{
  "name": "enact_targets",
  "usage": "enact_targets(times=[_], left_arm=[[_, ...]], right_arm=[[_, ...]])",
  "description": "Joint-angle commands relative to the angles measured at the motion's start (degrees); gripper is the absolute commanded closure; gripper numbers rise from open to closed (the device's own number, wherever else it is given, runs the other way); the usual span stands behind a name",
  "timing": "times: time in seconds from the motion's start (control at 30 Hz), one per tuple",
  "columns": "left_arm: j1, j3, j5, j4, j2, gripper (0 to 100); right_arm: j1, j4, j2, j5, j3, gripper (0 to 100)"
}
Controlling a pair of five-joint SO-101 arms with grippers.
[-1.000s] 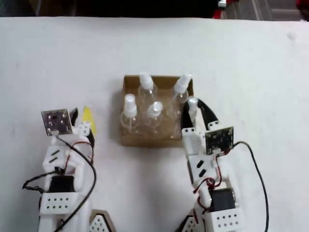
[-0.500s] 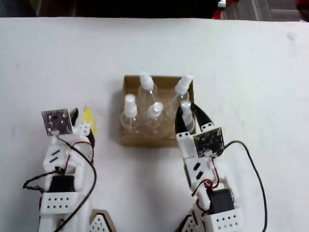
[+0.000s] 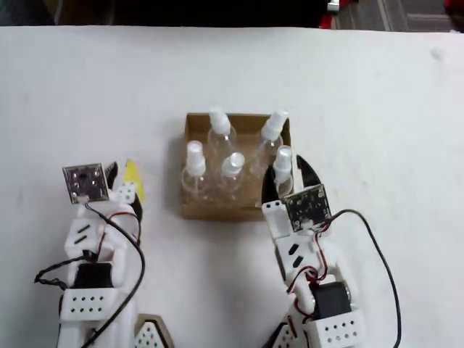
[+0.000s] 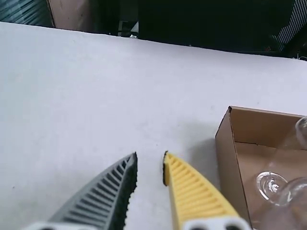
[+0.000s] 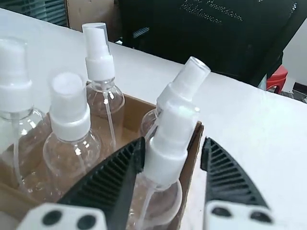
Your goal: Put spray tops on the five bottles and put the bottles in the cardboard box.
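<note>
Five spray-topped bottles (image 3: 219, 129) in cardboard box (image 3: 217, 211), right tool (image 3: 284, 171) open around one, left tool (image 4: 149, 164) ajar, empty

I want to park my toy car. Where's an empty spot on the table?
The widest bare table lies beyond the cardboard box, up to the far edge. Bare patches also flank the box: left, ahead of the left gripper, and right. Crowded: the box holds five bottles, and the right gripper straddles the near-right bottle.

White table (image 3: 362, 94), with a dark mesh panel (image 5: 230, 24) and red object (image 5: 277, 76) beyond it
</note>
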Motion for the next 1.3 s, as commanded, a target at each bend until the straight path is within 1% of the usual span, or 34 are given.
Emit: enact_targets(times=[0.0,0.1,0.23,0.33,0.53,0.63,0.7,0.87,1.0,1.1,1.27], left_arm=[[0.3,-2.7,0.4,-1.1,-0.1,91],[0.3,-2.7,0.4,-1.1,-0.1,91],[0.3,-2.7,0.4,-1.1,-0.1,91],[0.3,-2.7,0.4,-1.1,-0.1,91],[0.3,-2.7,0.4,-1.1,-0.1,91],[0.3,-2.7,0.4,-1.1,-0.1,91],[0.3,-2.7,0.4,-1.1,-0.1,91],[0.3,-2.7,0.4,-1.1,-0.1,91],[0.3,-2.7,0.4,-1.1,-0.1,91],[0.4,-2.7,-1.7,-1.3,-0.1,91],[0.4,-2.7,-1.9,-1.2,-0.1,91]], right_arm=[[-0.2,3.2,0.0,0.6,-7.3,83.3],[0.0,6.3,0.0,0.5,-11.5,83.4],[0.0,11.7,0.3,-4.2,-19.3,83.3],[-0.2,15.3,3.5,-4.7,-23.3,83.3],[-0.2,19.0,21.1,-5.4,-33.1,83.3],[-0.2,23.4,29.9,-9.8,-40.7,83.3],[-0.2,25.5,35.6,-10.6,-44.7,83.3],[-0.3,26.2,44.9,-11.0,-48.4,83.3],[-0.3,26.1,45.1,-11.1,-48.5,83.5],[-0.3,25.9,45.0,-10.7,-48.5,83.5],[-0.3,24.0,45.2,-10.7,-48.3,83.5]])
